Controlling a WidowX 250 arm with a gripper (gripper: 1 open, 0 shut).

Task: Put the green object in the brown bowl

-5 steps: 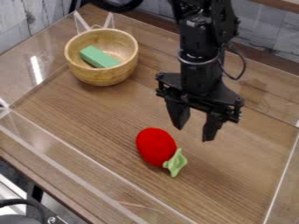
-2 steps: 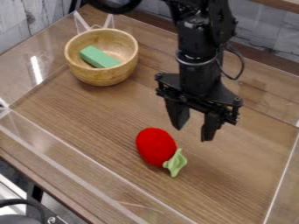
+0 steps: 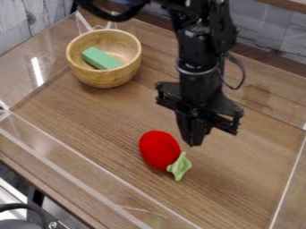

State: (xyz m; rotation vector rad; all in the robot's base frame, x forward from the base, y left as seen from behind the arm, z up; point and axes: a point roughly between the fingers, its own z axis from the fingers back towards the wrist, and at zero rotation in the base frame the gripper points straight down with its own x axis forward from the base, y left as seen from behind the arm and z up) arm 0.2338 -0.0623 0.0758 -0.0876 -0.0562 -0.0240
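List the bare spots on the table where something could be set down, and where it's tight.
Free: the wooden table between the brown bowl and the red vegetable; also the strip right of the gripper toward the clear wall.

Tight: around the red vegetable, the gripper hanging just beside it. The bowl already holds the green object.

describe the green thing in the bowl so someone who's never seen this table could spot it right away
At the wooden table's far left corner sits a round light-brown wooden bowl. Inside lies a flat green block. It is the only thing in the bowl, unlike the red vegetable out on the table.
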